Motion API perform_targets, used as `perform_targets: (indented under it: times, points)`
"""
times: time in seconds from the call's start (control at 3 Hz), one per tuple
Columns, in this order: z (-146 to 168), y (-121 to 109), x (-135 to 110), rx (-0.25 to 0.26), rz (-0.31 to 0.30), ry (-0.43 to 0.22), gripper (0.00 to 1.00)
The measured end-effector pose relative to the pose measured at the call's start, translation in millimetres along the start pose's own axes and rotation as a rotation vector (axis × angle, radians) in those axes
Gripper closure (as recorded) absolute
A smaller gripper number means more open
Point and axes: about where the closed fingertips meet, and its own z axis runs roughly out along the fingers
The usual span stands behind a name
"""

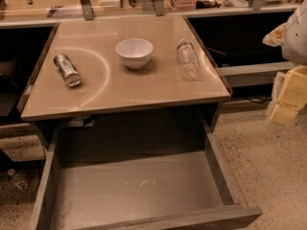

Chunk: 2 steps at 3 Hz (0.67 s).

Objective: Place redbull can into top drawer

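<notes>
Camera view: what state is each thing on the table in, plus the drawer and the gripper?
redbull can: lying on its side, left of tabletop.
bowl: upright, mid-table.
plastic bottle: lying on its side, right.
top drawer: pulled open, can not inside.
gripper: open, at the right edge.

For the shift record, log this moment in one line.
can: on its side, left on table | drawer: open, no can inside | gripper: right of table, away from can

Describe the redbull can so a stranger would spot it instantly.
Find the tan tabletop above the open top drawer. On its left side lies the redbull can, tipped over, far from the hand at the right edge. It alone is shiny metal: the bowl is white, the bottle clear plastic.
</notes>
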Motion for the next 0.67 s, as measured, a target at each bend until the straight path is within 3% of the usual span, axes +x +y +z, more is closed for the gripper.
perform_targets:
  times: [0.33,0.67]
  points:
    - [0,0,0,0.0,0.0,0.0,0.0]
    - [2,3,-15,-0.014,0.026,-0.047,0.0]
